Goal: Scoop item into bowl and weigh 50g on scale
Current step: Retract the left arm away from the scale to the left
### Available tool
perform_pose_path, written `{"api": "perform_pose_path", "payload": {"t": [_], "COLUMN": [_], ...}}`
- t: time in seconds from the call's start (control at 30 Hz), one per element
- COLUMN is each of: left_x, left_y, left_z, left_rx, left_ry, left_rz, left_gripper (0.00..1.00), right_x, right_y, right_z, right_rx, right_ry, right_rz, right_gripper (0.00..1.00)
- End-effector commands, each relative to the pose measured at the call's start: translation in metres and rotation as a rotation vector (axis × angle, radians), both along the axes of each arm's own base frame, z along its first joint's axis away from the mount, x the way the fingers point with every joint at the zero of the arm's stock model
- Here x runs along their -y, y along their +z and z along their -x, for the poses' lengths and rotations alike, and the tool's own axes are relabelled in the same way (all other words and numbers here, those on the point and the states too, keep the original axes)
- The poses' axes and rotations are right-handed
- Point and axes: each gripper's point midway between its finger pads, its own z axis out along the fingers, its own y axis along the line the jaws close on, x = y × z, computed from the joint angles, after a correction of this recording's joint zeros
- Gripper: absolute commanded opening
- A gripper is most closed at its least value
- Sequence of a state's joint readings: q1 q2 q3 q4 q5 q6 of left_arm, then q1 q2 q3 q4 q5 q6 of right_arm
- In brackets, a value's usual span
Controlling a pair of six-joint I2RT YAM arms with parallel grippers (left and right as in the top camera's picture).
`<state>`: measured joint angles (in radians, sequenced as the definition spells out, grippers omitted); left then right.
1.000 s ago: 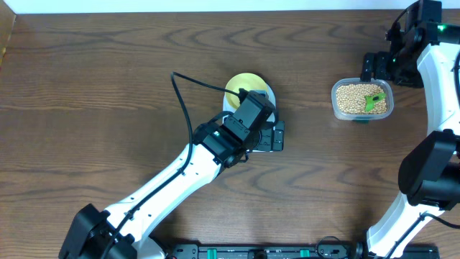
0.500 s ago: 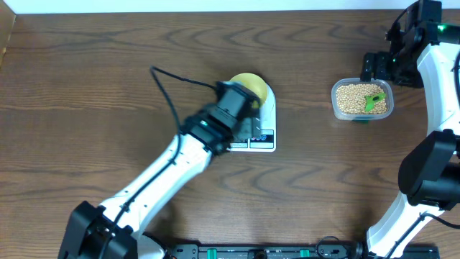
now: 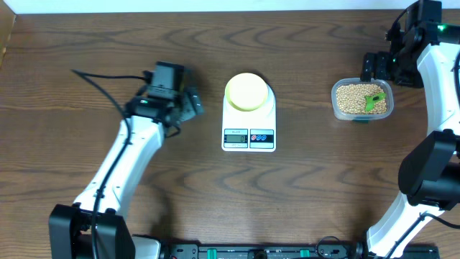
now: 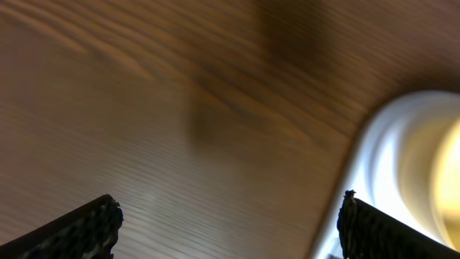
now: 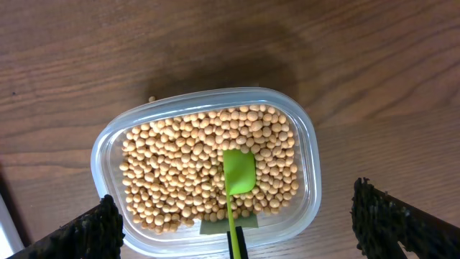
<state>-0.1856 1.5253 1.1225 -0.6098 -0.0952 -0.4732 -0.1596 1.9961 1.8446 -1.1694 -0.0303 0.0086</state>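
Beans (image 5: 187, 165): small, round, hard, loose, so likely to roll and scatter (no pinching singly). Fill clear tub (image 5: 310, 173), far right of table. Green scoop (image 5: 238, 171) lies blade in beans; thin stiff handle at tub's rim looks best hold. Yellow bowl (image 3: 246, 91), probably light, looks empty, sits on scale (image 3: 249, 133), mid-table. Right gripper (image 5: 233, 219) above tub, jaws spread wide, empty. Left gripper (image 4: 230, 223) beside scale, likewise released.
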Motion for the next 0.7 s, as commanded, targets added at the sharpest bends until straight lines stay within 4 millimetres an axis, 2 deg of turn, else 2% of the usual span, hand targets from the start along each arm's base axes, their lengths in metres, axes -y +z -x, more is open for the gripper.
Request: {"api": "perform_pose_path", "payload": {"t": [0.0, 0.4, 0.53, 0.67], "left_x": [-0.032, -0.126, -0.144, -0.148], "left_y": [-0.002, -0.006, -0.006, -0.006], "left_z": [-0.001, 0.009, 0.013, 0.015], "left_rx": [-0.013, -0.036, -0.039, -0.04], "left_ry": [0.054, 0.28, 0.329, 0.343], "left_rz": [-0.035, -0.067, -0.065, -0.065], "left_gripper": [0.98, 0.98, 0.98, 0.98], "right_x": [0.004, 0.004, 0.004, 0.004], "right_y": [0.001, 0.001, 0.001, 0.001], "right_z": [0.0, 0.0, 0.0, 0.0], "right_rx": [0.003, 0.004, 0.003, 0.003], "right_ry": [-0.006, -0.006, -0.006, -0.006], "right_rz": [-0.004, -0.004, -0.004, -0.004], "right_gripper": [0.99, 0.99, 0.99, 0.99]}}
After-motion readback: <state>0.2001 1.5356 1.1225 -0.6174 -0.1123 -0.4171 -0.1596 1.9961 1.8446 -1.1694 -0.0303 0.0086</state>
